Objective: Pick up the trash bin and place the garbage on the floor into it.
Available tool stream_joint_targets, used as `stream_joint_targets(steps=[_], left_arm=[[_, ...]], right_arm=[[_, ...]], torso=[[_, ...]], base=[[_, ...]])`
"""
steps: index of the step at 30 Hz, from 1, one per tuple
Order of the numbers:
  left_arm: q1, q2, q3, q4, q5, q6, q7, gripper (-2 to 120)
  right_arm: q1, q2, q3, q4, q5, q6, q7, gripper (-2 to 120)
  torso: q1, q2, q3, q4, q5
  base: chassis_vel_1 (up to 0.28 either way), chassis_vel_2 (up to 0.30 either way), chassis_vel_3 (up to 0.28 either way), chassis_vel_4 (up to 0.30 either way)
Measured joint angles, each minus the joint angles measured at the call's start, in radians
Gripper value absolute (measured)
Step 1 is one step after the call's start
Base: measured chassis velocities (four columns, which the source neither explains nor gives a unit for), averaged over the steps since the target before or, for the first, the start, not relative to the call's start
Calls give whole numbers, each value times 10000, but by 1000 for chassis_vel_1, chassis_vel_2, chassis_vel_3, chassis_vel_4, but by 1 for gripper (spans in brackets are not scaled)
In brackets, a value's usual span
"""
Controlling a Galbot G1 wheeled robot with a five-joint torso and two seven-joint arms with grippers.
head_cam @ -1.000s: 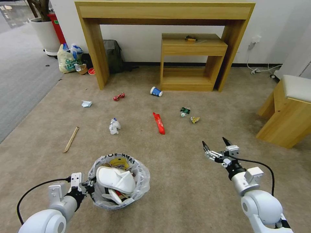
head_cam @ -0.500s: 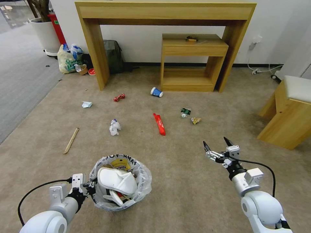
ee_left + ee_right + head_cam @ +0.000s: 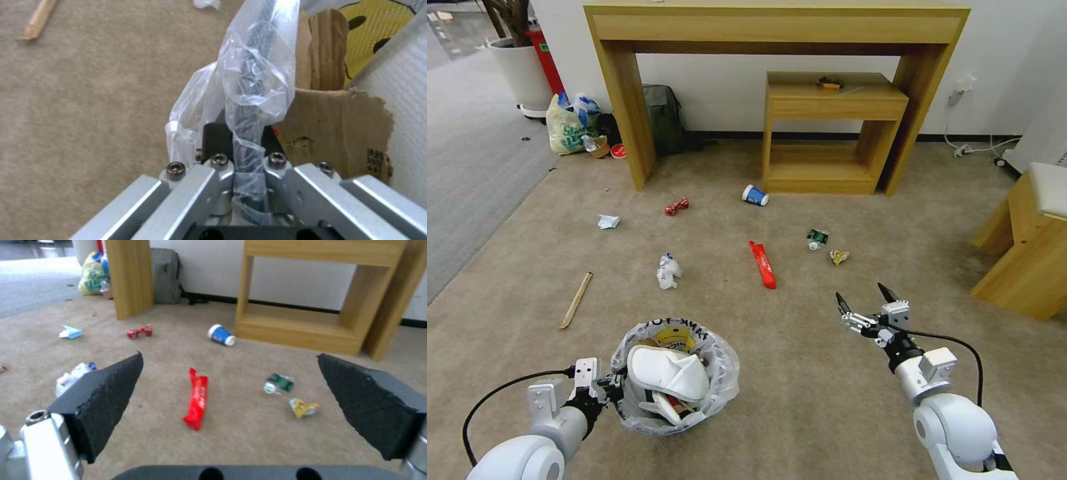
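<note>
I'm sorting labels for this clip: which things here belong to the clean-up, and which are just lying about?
Job: trash bin, gripped at its rim by the left pincer; open right pincer; red wrapper; blue cup; crumpled paper; wooden stick; green bottle.

Lying about: tied shopping bag; grey backpack; wooden stool.

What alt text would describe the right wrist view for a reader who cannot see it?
The right gripper is open, its two black fingers spread wide above the beige floor. Between them lies a long red wrapper. Farther off lie a blue paper cup and a green crushed bottle.
</note>
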State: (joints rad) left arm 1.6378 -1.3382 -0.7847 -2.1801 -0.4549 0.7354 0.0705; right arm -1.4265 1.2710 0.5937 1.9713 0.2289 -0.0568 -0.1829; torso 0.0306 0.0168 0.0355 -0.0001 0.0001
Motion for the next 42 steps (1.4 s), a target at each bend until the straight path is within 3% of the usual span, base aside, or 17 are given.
stream_joint_targets(steps=[42], left_arm=[[35,-33,-198,101,-3,0,165,0]], right_arm=[[408,131,-653,-181,-121,-94,246,100]], torso=[[-1,0,-1,1,-3]], base=[[148,222,-146,-222]])
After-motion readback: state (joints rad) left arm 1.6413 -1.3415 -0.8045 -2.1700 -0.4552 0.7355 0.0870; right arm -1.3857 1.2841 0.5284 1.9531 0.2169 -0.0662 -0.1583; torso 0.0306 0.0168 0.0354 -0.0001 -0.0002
